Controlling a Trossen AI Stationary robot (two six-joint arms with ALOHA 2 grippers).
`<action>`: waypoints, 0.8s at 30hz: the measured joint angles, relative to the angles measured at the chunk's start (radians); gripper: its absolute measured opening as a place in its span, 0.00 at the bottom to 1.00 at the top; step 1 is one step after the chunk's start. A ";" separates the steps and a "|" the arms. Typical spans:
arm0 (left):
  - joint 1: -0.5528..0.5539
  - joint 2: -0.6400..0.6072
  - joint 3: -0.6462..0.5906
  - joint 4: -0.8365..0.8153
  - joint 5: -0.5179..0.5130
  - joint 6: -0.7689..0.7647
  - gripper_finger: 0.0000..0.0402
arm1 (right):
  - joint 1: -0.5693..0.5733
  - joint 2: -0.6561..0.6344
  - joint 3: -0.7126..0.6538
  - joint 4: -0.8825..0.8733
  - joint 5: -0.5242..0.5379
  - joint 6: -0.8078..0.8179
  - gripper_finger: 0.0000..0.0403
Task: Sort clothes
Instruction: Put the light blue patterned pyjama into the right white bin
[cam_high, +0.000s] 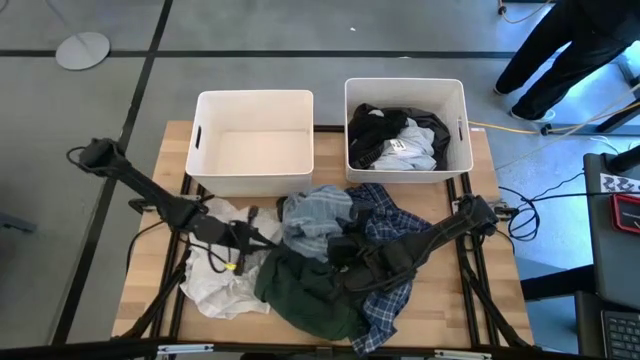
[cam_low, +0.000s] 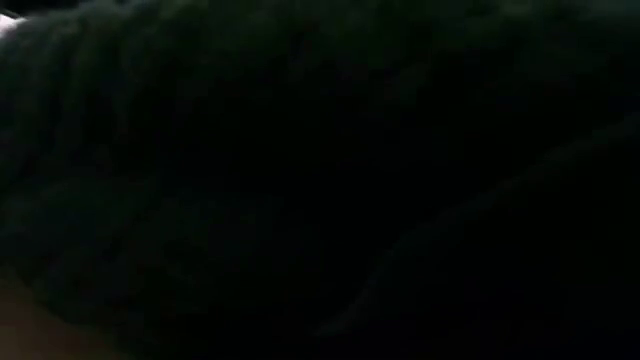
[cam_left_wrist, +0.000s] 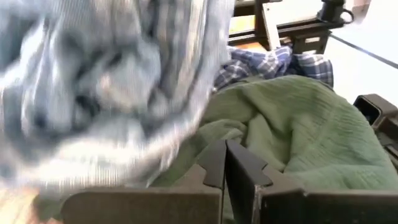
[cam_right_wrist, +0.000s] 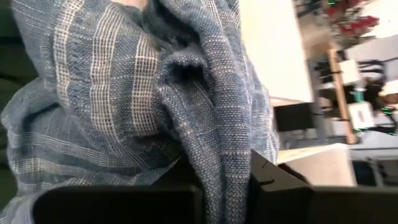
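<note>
R gripper pinching grey-blue garment; L gripper shut, low by pile.

Both arms are dark and slender, with black cables trailing beside them. The left tool has flat black fingers with stepped edges. A yellow spot marks the left arm near the table's front.

Crumpled clothes heaped on the table's near half: white, pale blue, dark green, plaid
</note>
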 joint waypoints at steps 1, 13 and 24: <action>-0.005 -0.028 0.000 -0.029 -0.010 -0.014 0.00 | 0.000 0.000 0.020 -0.019 0.025 0.008 0.09; -0.014 -0.096 0.000 -0.173 -0.023 -0.085 0.00 | -0.006 -0.058 0.139 -0.065 0.369 -0.037 0.10; -0.014 -0.092 -0.001 -0.170 -0.023 -0.084 0.00 | -0.113 -0.196 0.140 -0.065 0.576 -0.099 0.10</action>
